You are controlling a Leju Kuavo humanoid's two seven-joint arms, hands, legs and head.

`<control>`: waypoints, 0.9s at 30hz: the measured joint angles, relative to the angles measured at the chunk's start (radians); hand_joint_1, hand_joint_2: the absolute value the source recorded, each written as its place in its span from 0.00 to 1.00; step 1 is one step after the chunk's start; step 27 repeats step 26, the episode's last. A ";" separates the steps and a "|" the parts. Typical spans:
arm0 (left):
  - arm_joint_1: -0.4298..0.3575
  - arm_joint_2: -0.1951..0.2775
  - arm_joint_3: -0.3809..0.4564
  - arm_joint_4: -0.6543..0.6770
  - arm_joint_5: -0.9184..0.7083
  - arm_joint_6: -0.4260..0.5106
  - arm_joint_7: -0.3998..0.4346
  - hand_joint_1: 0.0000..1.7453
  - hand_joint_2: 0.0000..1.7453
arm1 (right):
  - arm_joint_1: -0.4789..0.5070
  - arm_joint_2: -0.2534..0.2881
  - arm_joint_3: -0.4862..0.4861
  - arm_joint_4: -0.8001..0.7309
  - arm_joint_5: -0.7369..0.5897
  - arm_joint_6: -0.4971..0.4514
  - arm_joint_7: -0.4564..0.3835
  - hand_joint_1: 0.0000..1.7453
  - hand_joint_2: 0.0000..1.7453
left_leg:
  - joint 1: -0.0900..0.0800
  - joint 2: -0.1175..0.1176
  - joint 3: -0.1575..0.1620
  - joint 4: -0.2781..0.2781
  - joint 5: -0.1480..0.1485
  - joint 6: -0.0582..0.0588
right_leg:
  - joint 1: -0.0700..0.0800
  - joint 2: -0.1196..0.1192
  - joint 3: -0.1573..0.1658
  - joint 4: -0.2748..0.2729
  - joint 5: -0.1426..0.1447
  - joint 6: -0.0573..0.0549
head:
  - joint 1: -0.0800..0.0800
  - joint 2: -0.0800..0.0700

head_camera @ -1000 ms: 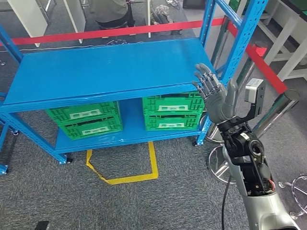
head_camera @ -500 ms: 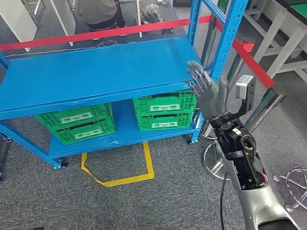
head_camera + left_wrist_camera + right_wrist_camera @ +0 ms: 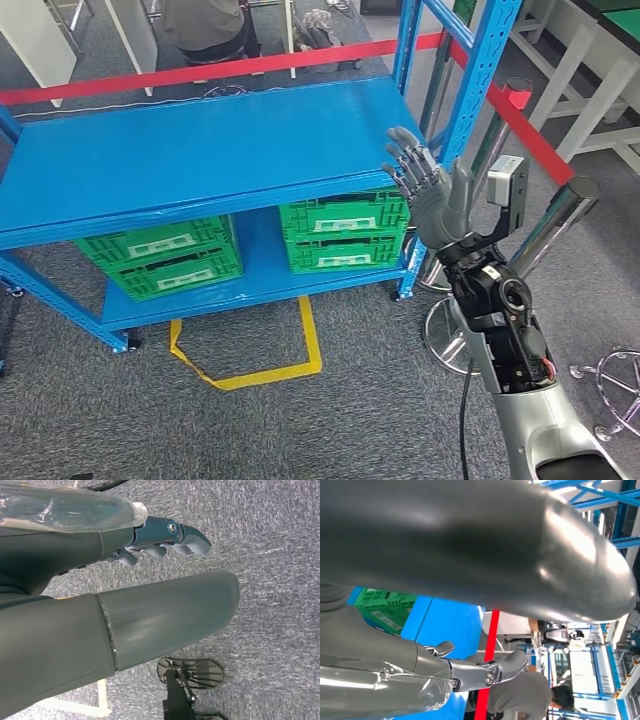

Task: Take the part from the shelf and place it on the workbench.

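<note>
Dark grey fingers [image 3: 407,165] of right hand [image 3: 430,195]: straight and apart from the thumb, clamped on nothing. Held upright, palm toward the robot, at the right front corner of the blue shelf [image 3: 189,150], level with its top board. Whether the fingertips touch the board edge: cannot tell. Judged a ready pose for a reach, not a grip.

Left hand [image 3: 113,620]: hanging over grey carpet, fingers [image 3: 170,532] loosely straight and apart from the thumb, nothing between them. Judged idle.

Part: not identifiable. Top board of shelf bare. Lower board carries two stacks of green crates, right stack [image 3: 343,232] just below and beside the raised right hand, left stack [image 3: 162,258] well apart from it. Part presumably inside a crate, likely in the right stack given where the hand is. Crate insides hidden by the top board and the crate walls.

Yellow tape outline [image 3: 249,375] on carpet in front of shelf, probably a standing mark for the robot. Red barrier tape [image 3: 226,68] behind shelf, a seated person [image 3: 204,25] beyond it, cut off by the frame.

White-framed table [image 3: 596,90] at far right, cut off, possibly the bench: not confirmed.
</note>
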State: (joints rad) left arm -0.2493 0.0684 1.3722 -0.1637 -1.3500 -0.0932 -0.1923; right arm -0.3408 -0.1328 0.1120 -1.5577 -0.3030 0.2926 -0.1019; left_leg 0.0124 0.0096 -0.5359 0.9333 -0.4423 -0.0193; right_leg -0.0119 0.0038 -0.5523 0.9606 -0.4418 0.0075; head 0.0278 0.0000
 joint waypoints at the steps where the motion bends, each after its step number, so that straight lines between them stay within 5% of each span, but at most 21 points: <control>1: 0.000 -0.001 0.000 0.000 -0.002 0.000 0.000 0.00 0.00 | 0.001 0.000 -0.001 0.000 -0.001 0.000 0.000 0.00 0.00 | 0.000 0.000 0.000 0.000 0.000 0.000 | 0.000 0.000 0.000 0.000 0.000 0.000 | 0.000 0.000; 27: -0.015 -0.023 -0.004 0.000 -0.039 0.000 -0.009 0.00 0.00 | 0.107 -0.039 -0.048 -0.093 -0.052 -0.028 0.029 0.00 0.00 | 0.000 0.001 0.001 0.000 -0.001 0.000 | 0.000 0.000 0.001 -0.001 0.000 0.000 | -0.001 0.000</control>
